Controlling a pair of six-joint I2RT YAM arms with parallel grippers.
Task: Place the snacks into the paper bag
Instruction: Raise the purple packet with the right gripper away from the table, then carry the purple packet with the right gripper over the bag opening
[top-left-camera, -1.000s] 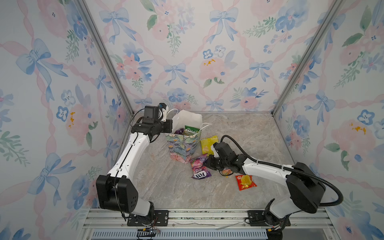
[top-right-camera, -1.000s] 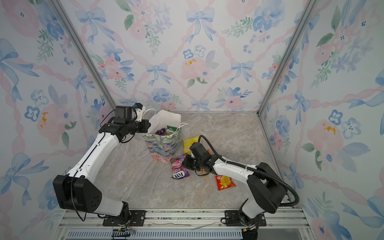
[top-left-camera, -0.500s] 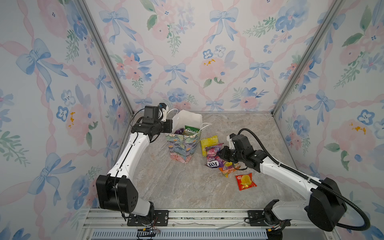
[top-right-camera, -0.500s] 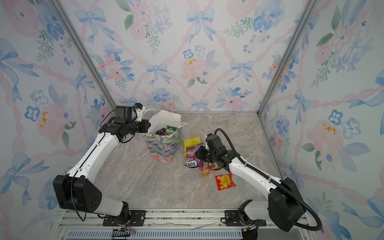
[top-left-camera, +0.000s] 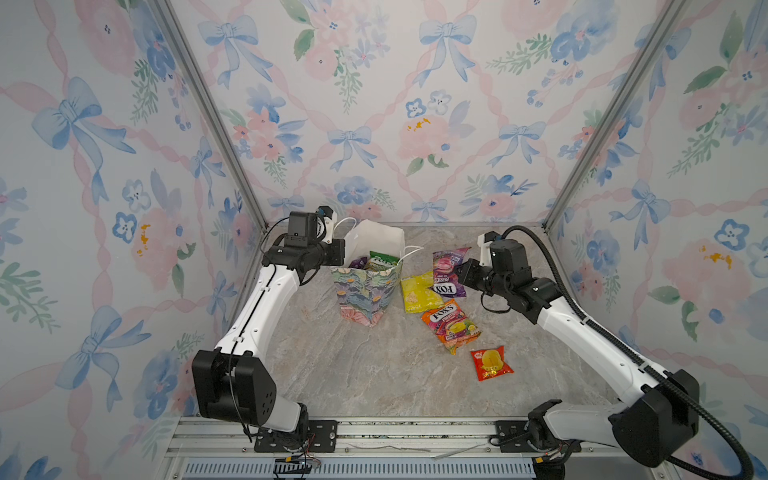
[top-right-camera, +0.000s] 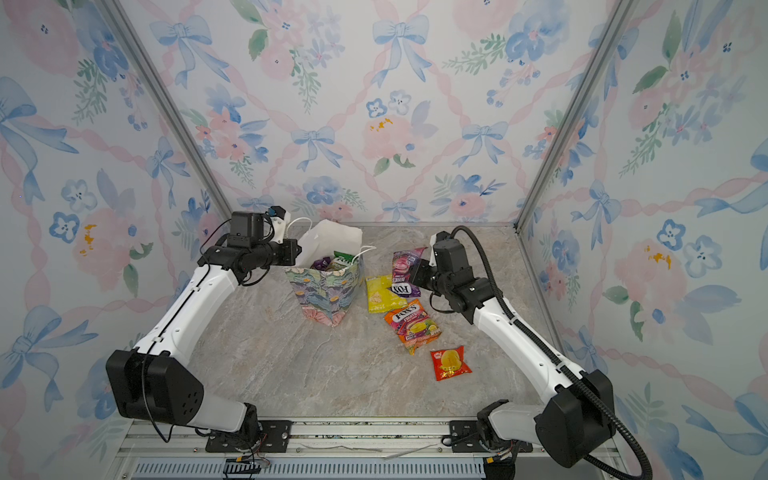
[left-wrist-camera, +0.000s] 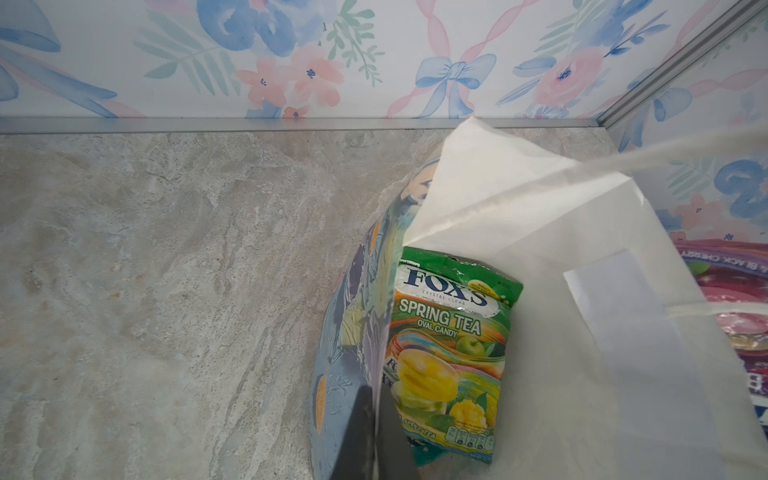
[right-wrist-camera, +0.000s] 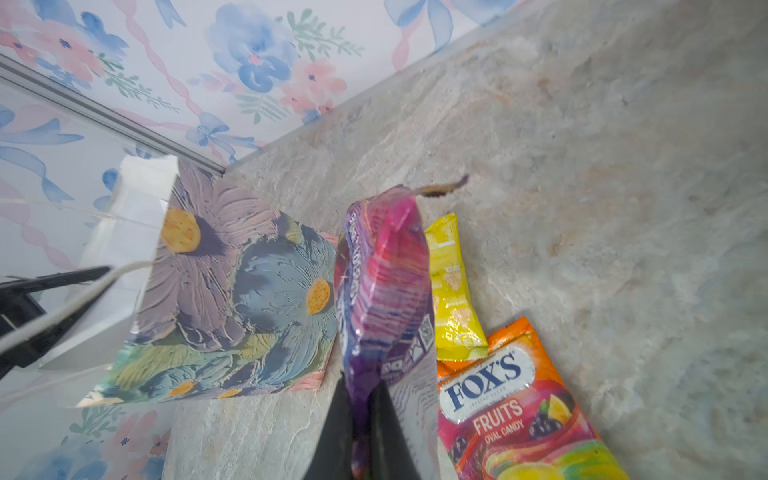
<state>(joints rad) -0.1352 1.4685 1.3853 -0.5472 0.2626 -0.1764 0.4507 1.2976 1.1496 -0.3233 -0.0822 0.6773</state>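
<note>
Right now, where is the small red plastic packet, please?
In both top views the small red plastic packet lies on the table, right of centre, nearest the front, beside the orange FOX'S packet.

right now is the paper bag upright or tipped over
Upright. The paper bag stands on its base with its mouth open upward; the left hand pinches its rim, and a green packet shows inside.

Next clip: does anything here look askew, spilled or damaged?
Nothing looks spilled or damaged. The paper bag has its mouth pulled out of square, because the left tool pinches one side wall. The purple packet is gripped by one edge in the right tool, beside the bag and not yet over it.
</note>
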